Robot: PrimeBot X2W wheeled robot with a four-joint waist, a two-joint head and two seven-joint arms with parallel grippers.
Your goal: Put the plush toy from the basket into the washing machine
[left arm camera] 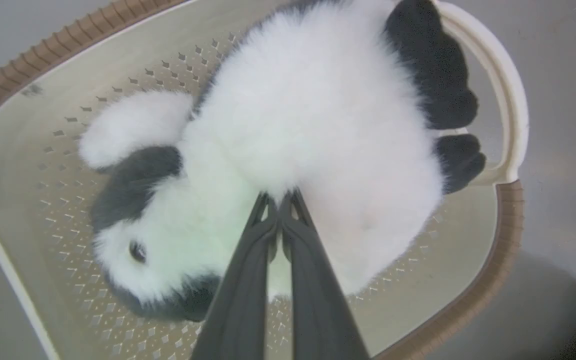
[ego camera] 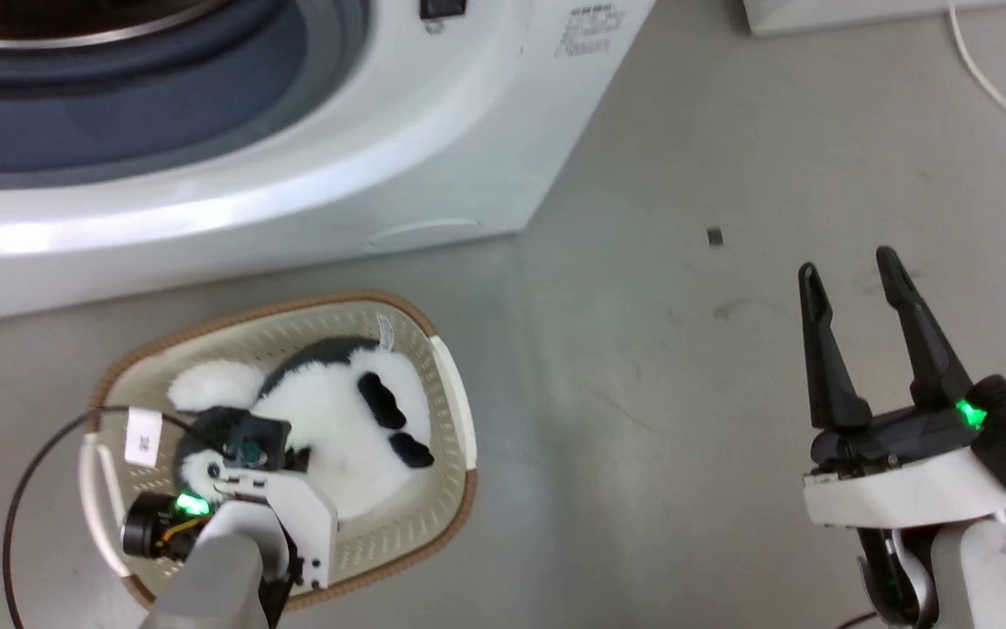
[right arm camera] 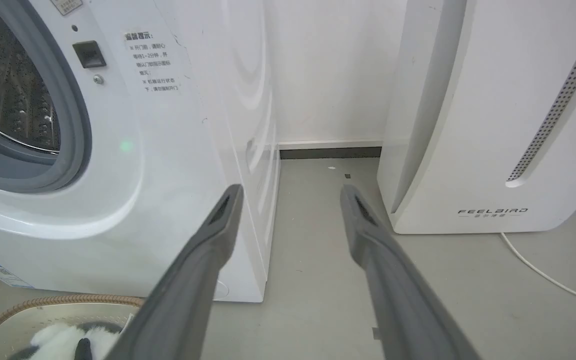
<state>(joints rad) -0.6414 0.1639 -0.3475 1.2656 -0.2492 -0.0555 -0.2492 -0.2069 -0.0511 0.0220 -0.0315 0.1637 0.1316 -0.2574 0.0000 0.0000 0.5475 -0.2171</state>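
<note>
Currently I record the plush toy (ego camera: 341,419) lying on its side inside the basket (ego camera: 293,303), which stands on the floor (ego camera: 660,454) just in front of the washing machine (ego camera: 311,175). My left gripper (left arm camera: 279,197) reaches down into the basket. Its fingers are pressed almost together, tips sunk in the white fur of the toy's body, pinching a fold of it. The toy's head, with one dark eye, lies to the left in the left wrist view, and its black limbs lie toward the basket's pale handle. My right gripper (ego camera: 847,265) hangs over bare floor well apart from the basket, fingers spread and holding nothing. The right wrist view shows the machine's grey gasket and steel drum, with a white slanted appliance (right arm camera: 468,150) beside it.
</note>
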